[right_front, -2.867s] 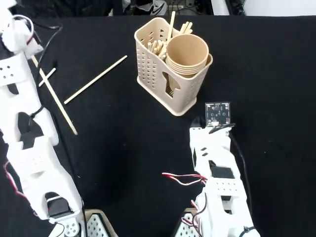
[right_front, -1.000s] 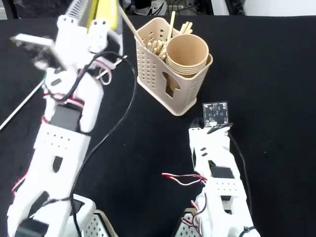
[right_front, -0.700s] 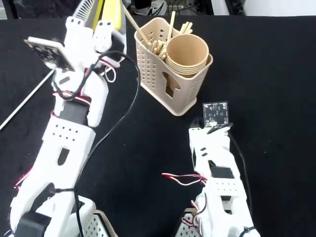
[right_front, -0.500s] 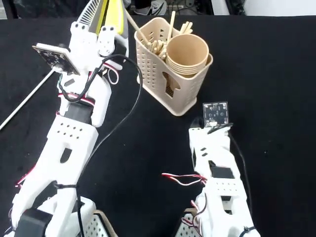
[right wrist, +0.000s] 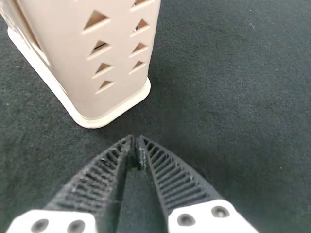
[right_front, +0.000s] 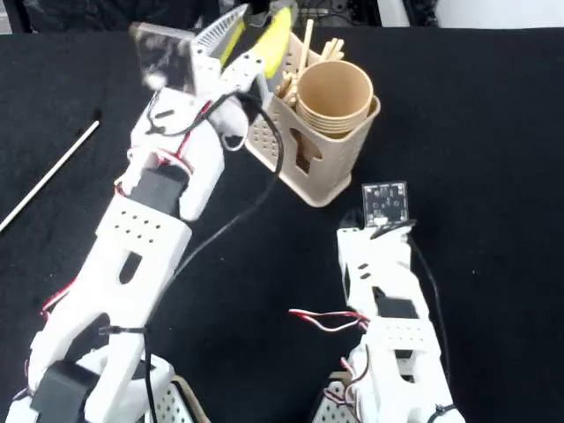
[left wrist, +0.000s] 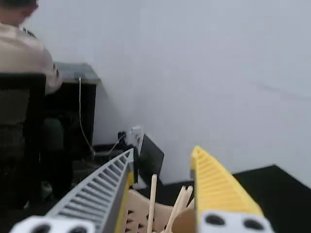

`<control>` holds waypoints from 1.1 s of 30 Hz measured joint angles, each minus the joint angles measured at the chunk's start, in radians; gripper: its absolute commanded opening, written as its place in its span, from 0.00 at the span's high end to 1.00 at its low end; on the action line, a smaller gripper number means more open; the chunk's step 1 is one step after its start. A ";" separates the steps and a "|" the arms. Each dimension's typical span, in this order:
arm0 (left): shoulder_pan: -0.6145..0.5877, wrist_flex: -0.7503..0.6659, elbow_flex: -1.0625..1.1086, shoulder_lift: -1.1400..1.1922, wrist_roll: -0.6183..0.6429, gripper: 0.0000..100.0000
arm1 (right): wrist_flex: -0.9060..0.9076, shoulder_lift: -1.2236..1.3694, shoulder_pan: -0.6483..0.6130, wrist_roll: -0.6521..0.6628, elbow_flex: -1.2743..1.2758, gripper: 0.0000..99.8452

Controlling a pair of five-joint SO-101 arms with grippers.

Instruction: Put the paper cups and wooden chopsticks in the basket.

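- Over the table, from the high view: my left gripper (right_front: 264,12) has swung in from the table's left side and now hangs above the basket (right_front: 304,167), its jaws spread apart. Half a second ago it carried a chopstick at the basket's near rim; that stick is no longer between the jaws. I judge it dropped in among the chopsticks (right_front: 286,84) already standing there.
- The paper cups (right_front: 335,88) sit stacked in the basket's other compartment, just as they did in every earlier frame.
- One loose chopstick (right_front: 48,176) lies on the table (right_front: 493,132), well apart from the basket, and another is hidden under my left arm, so by my reading two pickups remain.
- The right arm (right_front: 383,291) has not moved throughout.
- Left wrist view: the left gripper (left wrist: 163,151) is wide open, pinching nothing. A chopstick (left wrist: 152,199) stands upright in the basket (left wrist: 141,213) below, between the jaws but touching neither.
- Right wrist view: the right gripper (right wrist: 133,143) is pressed together and empty, low over the table, just beside the basket (right wrist: 97,58).
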 measured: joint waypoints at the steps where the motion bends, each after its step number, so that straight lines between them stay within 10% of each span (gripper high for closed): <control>1: 0.000 0.083 -0.044 0.009 -0.002 0.79 | 0.000 0.000 0.000 0.000 0.000 0.99; 20: -0.315 1.188 -1.026 0.249 -0.393 0.79 | 0.000 0.000 0.000 0.000 0.000 0.99; 33: -0.525 1.304 -1.370 0.907 -0.807 0.79 | 0.000 0.000 0.000 0.000 0.000 0.99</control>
